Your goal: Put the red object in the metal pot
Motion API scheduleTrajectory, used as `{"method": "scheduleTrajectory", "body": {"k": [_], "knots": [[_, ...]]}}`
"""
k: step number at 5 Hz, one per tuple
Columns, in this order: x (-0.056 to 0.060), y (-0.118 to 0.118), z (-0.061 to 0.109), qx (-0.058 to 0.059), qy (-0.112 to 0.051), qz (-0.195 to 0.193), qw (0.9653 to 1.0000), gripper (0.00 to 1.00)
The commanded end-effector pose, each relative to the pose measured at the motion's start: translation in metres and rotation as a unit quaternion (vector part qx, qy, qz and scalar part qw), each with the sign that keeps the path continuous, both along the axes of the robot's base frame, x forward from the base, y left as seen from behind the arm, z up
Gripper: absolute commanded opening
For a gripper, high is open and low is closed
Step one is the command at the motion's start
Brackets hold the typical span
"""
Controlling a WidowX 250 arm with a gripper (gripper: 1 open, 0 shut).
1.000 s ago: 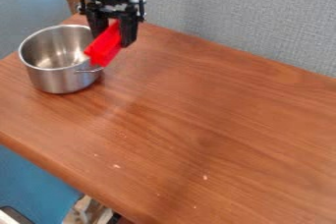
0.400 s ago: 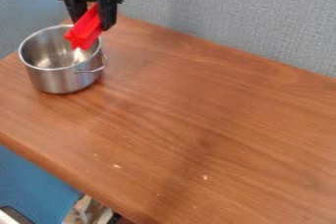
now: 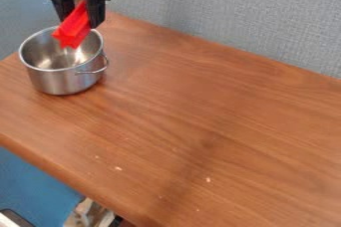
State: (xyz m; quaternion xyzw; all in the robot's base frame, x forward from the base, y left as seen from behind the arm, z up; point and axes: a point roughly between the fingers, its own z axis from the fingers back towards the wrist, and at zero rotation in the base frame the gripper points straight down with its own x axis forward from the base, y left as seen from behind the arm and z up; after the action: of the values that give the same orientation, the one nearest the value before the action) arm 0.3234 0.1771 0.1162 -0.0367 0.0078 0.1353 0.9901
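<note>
We see the gripper [image 3: 78,4] at about eleven o'clock in our view, black and pointing downward, its body running up past the top edge. It is holding the red object [image 3: 74,25]: the upper end of the block sits between the fingers, and the rest hangs below them. We cannot make out exactly how each fingertip meets the block.

The red object is tilted, its top leaning toward one o'clock and its lower end toward seven o'clock. In our view it overlaps the mouth of the metal pot [image 3: 62,79], with the lower end seen against the opening and the upper end above the far rim. We cannot tell whether that lower end dips below the rim or touches the inside of the pot.

The metal pot stands upright on the wooden table [image 3: 209,121], toward ten o'clock and close to the table's left edge. It is round, shiny and silver, with straight sides, and we see its small wire handle [image 3: 102,65] at the pot's three o'clock side.

The table spreads from the pot toward three and six o'clock, its grain a warm orange-brown, with a few small pale specks near six o'clock. Behind it, from twelve to two o'clock, we see a grey textured surface [image 3: 240,12]. At nine o'clock and down toward seven, blue [image 3: 34,186] shows beyond the table's edge.
</note>
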Motion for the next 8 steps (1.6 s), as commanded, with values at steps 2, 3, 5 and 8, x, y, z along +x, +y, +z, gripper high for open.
{"method": "scheduleTrajectory", "body": {"k": [2, 3, 5, 8], "knots": [[-0.003, 0.028, 0.019, 0.035, -0.034, 0.052, 0.9975, 0.0], [-0.004, 0.037, 0.011, 0.039, -0.029, 0.075, 0.996, 0.0], [-0.006, 0.048, 0.0, 0.047, -0.02, 0.109, 0.9928, 0.0], [-0.005, 0.049, -0.001, 0.051, -0.015, 0.121, 0.9912, 1.0]]}}
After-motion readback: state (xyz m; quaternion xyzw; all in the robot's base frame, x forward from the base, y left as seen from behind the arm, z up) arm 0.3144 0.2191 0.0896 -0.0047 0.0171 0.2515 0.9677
